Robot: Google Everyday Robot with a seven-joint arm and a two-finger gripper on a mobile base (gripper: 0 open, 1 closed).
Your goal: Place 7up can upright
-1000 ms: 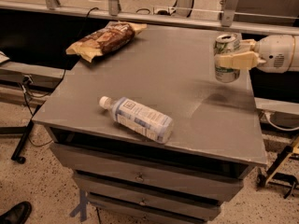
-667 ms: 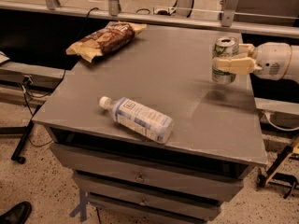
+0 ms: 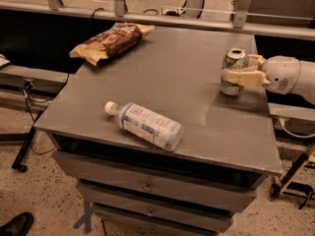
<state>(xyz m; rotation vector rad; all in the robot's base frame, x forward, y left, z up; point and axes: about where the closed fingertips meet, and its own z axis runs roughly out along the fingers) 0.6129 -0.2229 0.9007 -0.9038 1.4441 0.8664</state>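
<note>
The grey table (image 3: 162,77) carries a snack bag (image 3: 110,41) at its far left corner and a water bottle (image 3: 147,126) lying on its side near the front edge. The 7up can (image 3: 235,57) stands upright by the right edge, between the gripper's opening fingers.

A grey table (image 3: 162,77) with drawers (image 3: 147,186) stands on a speckled floor (image 3: 44,200). Behind it a metal rail (image 3: 147,19) runs past 4 upright posts. The gripper (image 3: 238,69) sits over the table's right edge.
</note>
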